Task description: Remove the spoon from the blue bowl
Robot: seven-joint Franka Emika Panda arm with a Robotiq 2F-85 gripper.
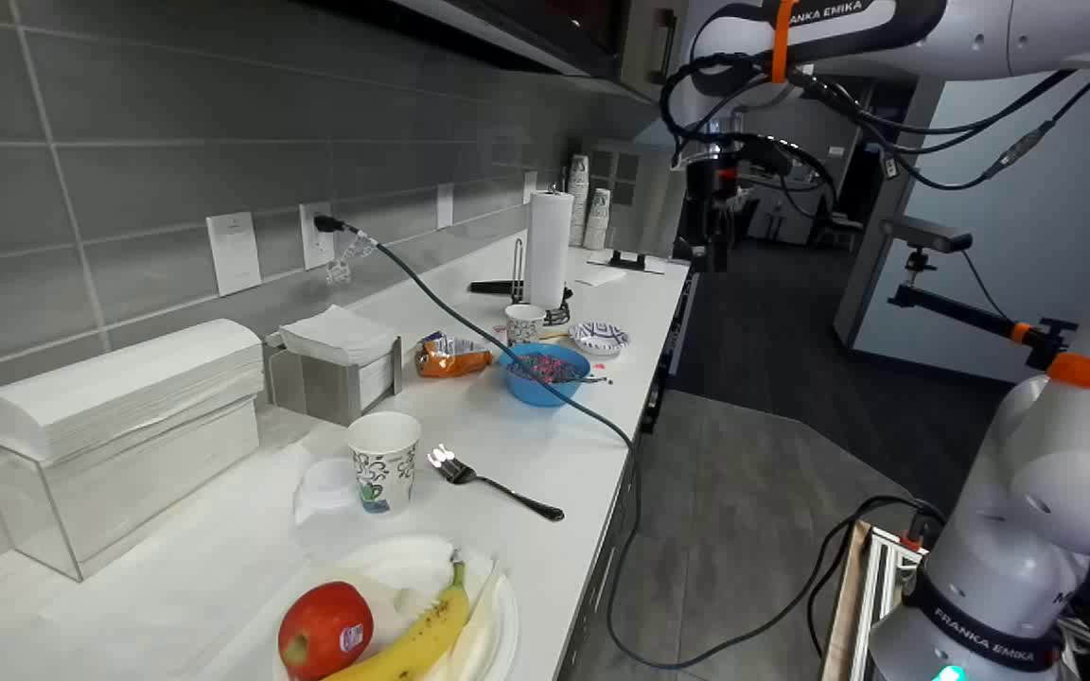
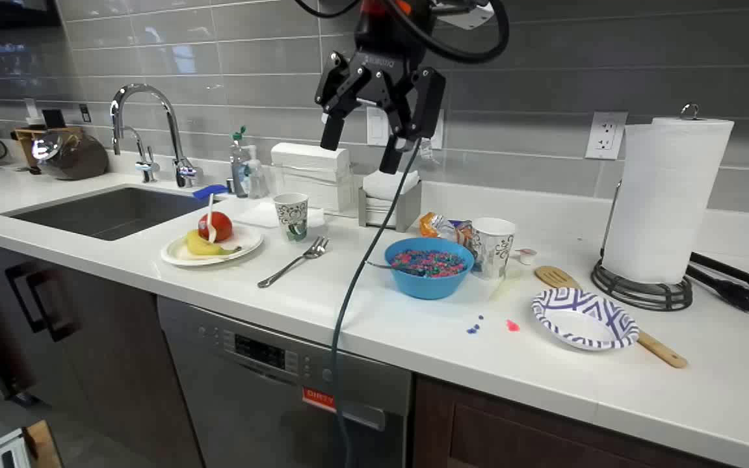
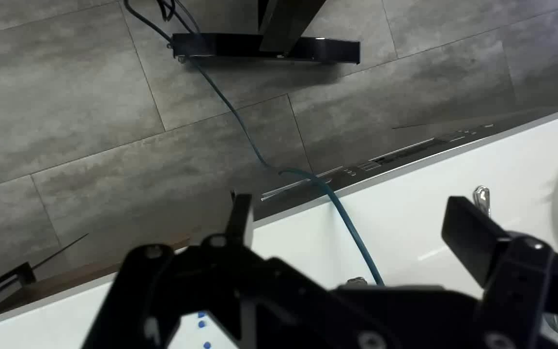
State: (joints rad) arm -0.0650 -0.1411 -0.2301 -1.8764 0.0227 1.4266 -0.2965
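White counter [image 2: 400, 325], gripper [image 2: 361, 149] raised clear of it: fingers spread wide, holding nothing.
Blue bowl [image 2: 430, 286] sits on counter; spoon [image 2: 380, 265] is in it, handle out past the rim, head unclear among multicolored bits [image 2: 439, 260].

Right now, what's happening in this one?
A robot arm has its open gripper up above the kitchen counter, holding nothing. The spoon is in the blue bowl, which is filled with small colourful bits; its handle pokes out over the rim, and its other end is hard to make out. So the spoon has not been taken out, and nothing is being handled at this moment.
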